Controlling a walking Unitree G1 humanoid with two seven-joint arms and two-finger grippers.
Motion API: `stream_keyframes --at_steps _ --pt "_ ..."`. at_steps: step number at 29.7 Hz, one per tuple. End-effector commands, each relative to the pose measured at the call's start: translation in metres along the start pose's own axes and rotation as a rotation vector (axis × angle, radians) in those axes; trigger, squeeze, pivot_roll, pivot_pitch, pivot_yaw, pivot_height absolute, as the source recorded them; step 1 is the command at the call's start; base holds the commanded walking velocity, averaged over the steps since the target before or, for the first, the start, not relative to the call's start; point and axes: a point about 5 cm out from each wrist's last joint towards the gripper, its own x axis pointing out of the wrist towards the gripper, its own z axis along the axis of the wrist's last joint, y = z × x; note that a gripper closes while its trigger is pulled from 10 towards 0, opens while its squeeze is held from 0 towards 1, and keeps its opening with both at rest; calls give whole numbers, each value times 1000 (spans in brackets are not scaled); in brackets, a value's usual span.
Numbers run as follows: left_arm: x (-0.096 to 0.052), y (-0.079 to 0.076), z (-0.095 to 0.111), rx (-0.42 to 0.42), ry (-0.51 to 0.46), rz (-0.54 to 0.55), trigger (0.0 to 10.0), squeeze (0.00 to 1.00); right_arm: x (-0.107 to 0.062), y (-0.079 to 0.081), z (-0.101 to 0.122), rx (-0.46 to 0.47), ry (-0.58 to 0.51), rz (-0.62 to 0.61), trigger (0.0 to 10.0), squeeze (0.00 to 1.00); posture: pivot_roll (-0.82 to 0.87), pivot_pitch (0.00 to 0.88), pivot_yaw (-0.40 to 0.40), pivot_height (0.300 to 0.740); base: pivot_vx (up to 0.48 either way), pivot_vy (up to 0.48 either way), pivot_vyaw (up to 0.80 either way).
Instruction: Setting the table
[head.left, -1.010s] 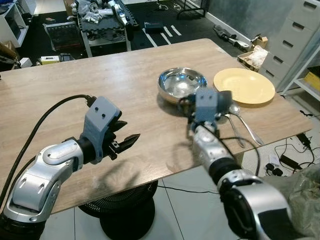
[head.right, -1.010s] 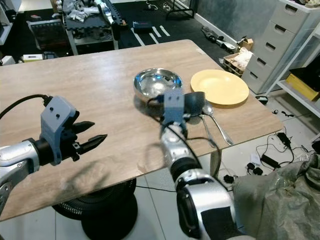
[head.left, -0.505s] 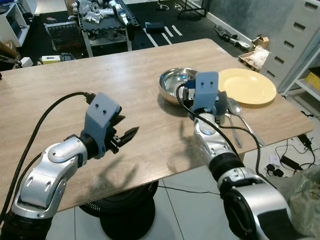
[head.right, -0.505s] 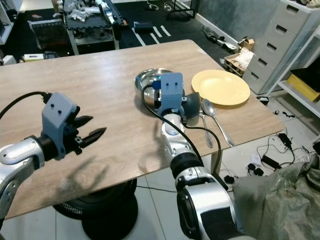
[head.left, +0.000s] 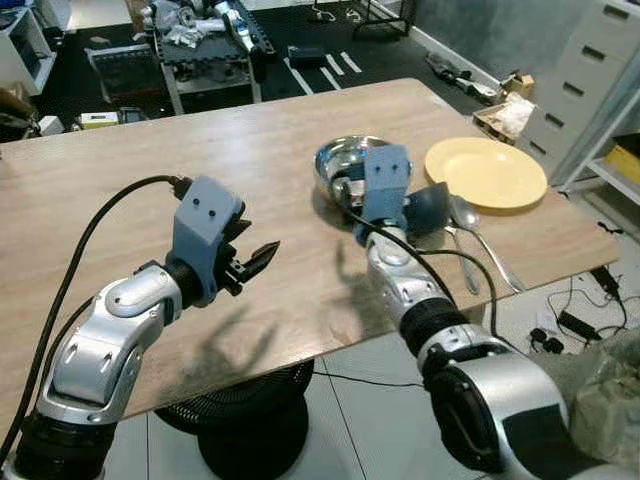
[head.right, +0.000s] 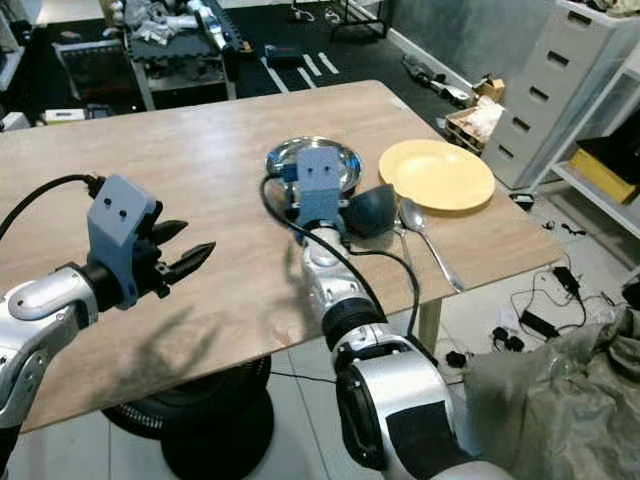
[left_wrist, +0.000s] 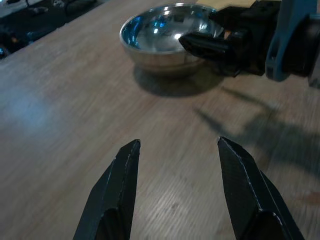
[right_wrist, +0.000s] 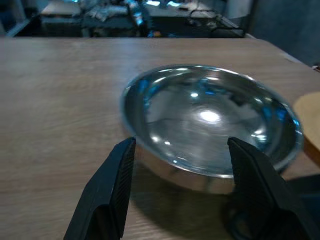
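Observation:
A shiny steel bowl (head.left: 342, 160) (right_wrist: 210, 120) sits on the wooden table (head.left: 150, 170), right of centre. My right gripper (right_wrist: 181, 143) is open just in front of the bowl, its two black fingers (right_wrist: 107, 195) spread about half as wide as the bowl; its blue wrist mount (head.left: 385, 180) hides part of the bowl. A yellow plate (head.left: 487, 172) lies further right, with two spoons (head.left: 466, 218) side by side at the table's edge. My left gripper (head.left: 262, 252) (left_wrist: 177, 143) hovers open above bare wood, pointing towards the bowl (left_wrist: 162, 35).
Grey drawers (head.left: 590, 70) stand to the right of the table. A cluttered cart (head.left: 205, 40) is on the dark floor beyond. Cables (head.left: 575, 310) and a grey-green bag (head.left: 610, 400) lie on the floor at the right; a round black base (head.left: 250, 430) sits under the table.
My right gripper has swung left from beside the spoons to the near side of the steel bowl. The left gripper has hardly moved.

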Motion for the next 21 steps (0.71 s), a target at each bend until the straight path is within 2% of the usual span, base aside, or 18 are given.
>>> stream_keyframes --at_steps 1,3,7,10,12,15,18,21 --pt "-4 1 -2 9 11 14 10000 0 1 7 -1 -55 44 38 10000 0 252 50 53 740 0 0 0" --pt "-4 2 -3 5 12 18 10000 0 1 2 -5 -87 70 24 10000 0 249 51 53 740 0 0 0" --pt "-4 2 -4 3 13 18 10000 0 0 -5 -12 -90 102 10 10000 0 241 53 56 740 0 0 0" --pt "-1 2 -4 4 14 20 10000 0 -2 -2 -15 -95 93 51 10000 0 234 56 61 740 0 0 0" --pt "2 5 -1 16 13 41 10000 0 -3 7 -13 -158 52 92 10000 0 241 60 65 740 0 0 0" --pt "2 6 0 21 15 49 10000 0 -3 8 -12 -168 45 106 10000 0 245 62 66 740 0 0 0" --pt "-2 9 -3 9 60 77 10000 0 -3 14 -9 -207 29 148 10000 0 262 78 70 740 0 0 0" --pt "-9 7 -9 6 99 82 10000 0 -3 14 -7 -203 27 147 10000 0 264 88 79 740 0 0 0"
